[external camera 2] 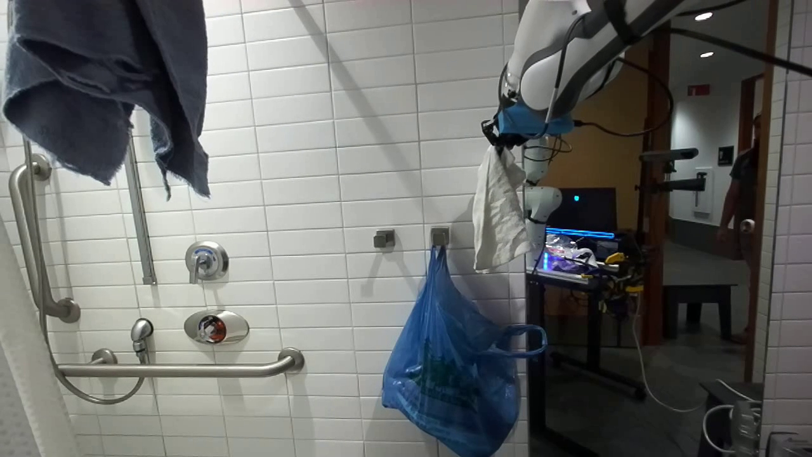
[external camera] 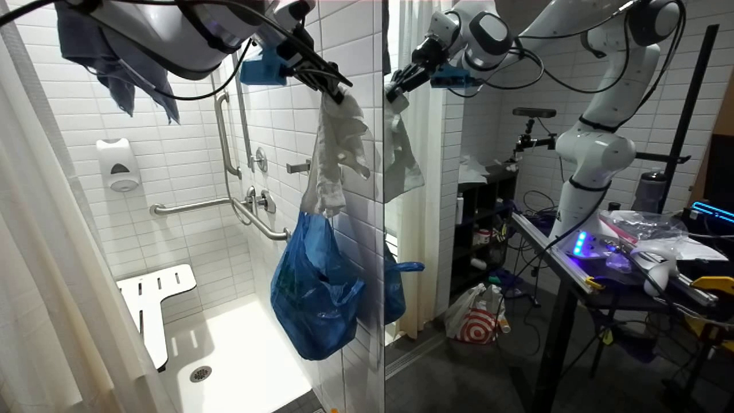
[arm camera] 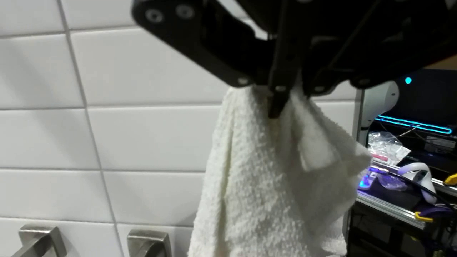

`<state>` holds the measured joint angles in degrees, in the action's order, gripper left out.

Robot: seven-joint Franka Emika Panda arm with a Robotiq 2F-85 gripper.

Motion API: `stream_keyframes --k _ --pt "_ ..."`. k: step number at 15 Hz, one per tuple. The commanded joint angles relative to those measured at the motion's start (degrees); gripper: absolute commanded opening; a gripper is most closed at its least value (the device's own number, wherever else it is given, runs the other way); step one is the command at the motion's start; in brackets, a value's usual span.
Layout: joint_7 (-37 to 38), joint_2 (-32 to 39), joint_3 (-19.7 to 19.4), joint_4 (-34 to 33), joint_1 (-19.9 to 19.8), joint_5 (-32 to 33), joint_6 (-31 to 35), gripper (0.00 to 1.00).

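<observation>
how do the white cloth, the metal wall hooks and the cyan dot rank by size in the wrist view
1. White cloth, easily largest, though its nearness helps.
2. Metal wall hooks: the two look alike, both cut by the bottom edge, so unranked between themselves.
3. Cyan dot, smallest.

In an exterior view, the end effector (external camera: 337,96) pinches a white cloth (external camera: 331,166), a blue bag (external camera: 317,292) hanging lower.

Limp, creased white towel (arm camera: 257,178), aloft in the claw (arm camera: 277,105)
</observation>
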<state>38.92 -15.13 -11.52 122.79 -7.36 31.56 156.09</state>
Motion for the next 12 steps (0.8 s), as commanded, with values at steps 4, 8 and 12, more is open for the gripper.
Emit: stream_keyframes --k 4,8,12 --pt "0.02 0.01 0.79 -0.03 -0.01 0.0 -0.02 0.06" --pt "0.02 0.01 0.84 -0.04 -0.01 0.0 -0.02 0.06" --pt "0.02 0.01 0.84 -0.04 -0.01 0.0 -0.02 0.06"
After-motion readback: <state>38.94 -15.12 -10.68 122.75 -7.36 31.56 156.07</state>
